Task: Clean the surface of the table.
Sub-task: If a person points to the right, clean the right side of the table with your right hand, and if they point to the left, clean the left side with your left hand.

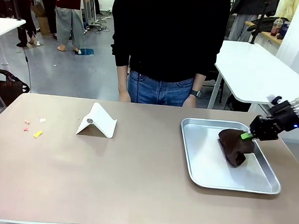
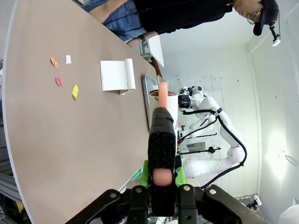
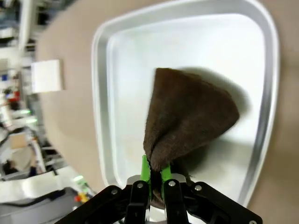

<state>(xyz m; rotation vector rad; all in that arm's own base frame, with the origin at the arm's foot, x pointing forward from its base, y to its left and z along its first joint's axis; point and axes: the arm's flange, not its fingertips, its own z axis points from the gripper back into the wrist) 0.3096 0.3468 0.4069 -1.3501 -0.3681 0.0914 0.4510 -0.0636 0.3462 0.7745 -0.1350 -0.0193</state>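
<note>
The brownish table (image 1: pixel 135 186) has small pink, white and yellow scraps (image 1: pixel 34 128) lying near its left end, and the scraps (image 2: pixel 65 77) also appear in the left wrist view. A dark brown cloth (image 1: pixel 233 145) hangs into the silver tray (image 1: pixel 196 179) at the right. My right gripper (image 1: pixel 247 135) is shut on the cloth's upper corner, and the right wrist view shows the cloth (image 3: pixel 187 116) pinched between the green pads (image 3: pixel 145 169). My left gripper (image 2: pixel 162 179) is shut on a black spongy tool with a peach-coloured tip (image 2: pixel 161 130), held above the table (image 2: pixel 70 149).
A white folded card-like stand (image 1: pixel 97 121) sits left of the table's middle. A person in a black top and jeans (image 1: pixel 165 52) stands at the far edge with hands down. White tables (image 1: pixel 252 67) stand behind.
</note>
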